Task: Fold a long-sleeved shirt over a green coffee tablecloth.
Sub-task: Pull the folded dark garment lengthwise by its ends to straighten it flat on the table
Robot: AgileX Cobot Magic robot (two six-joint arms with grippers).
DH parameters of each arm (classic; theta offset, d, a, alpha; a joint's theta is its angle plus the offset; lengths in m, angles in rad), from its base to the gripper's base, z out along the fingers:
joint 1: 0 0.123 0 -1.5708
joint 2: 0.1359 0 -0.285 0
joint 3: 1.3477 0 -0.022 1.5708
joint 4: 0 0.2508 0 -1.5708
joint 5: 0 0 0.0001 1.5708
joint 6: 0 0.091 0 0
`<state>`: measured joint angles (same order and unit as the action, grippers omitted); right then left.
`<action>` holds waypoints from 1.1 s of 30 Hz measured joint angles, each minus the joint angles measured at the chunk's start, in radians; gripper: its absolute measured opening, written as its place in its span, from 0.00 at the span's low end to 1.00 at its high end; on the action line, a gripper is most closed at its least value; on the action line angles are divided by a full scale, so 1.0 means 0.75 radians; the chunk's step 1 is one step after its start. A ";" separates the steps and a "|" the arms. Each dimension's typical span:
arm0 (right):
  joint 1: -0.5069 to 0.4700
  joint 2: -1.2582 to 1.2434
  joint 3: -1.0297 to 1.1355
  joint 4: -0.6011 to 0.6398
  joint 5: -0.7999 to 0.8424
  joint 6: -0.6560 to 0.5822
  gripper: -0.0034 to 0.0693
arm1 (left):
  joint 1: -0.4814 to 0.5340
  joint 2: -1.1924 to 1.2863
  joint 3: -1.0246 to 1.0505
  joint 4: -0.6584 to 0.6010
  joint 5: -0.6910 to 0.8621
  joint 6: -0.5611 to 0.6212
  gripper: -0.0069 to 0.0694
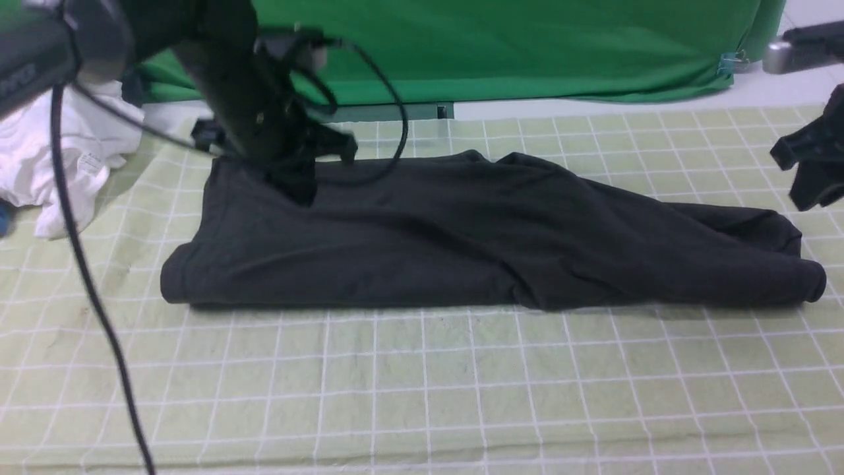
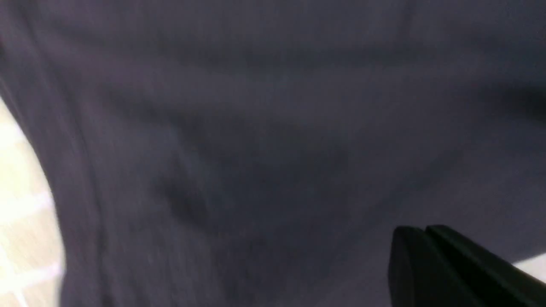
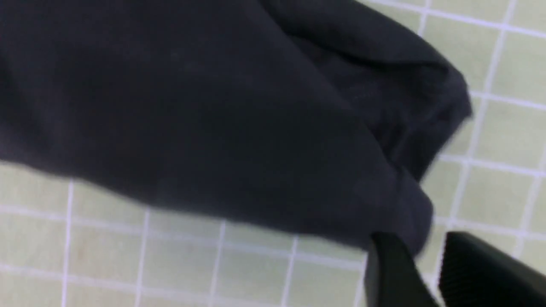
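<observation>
Left gripper [image 2: 426, 232] closed, right gripper [image 3: 426, 238] parted, one dark shirt [image 1: 409, 231], one gridded tablecloth [image 1: 422, 382]

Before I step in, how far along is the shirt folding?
Partly done, it seems: the dark shirt lies doubled over in a long strip on the gridded tablecloth. Nothing looks in hand: the right pincer is open. Left to do: tuck in the uneven right end and probably fold the strip shorter.

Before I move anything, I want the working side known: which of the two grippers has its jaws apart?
The right gripper: its jaws stand apart near the shirt's sleeve ends, while the left's are together.
</observation>
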<state>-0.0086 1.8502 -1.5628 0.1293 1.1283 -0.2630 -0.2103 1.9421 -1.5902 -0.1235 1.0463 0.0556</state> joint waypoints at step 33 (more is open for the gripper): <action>0.003 0.250 0.003 -0.003 -0.253 -0.104 0.07 | 0.000 -0.008 0.449 0.014 -0.364 -0.015 0.11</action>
<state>-0.0067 2.0379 -1.5606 0.1268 0.9383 -0.3406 -0.2103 1.9359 -1.2532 -0.1129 0.7731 0.0443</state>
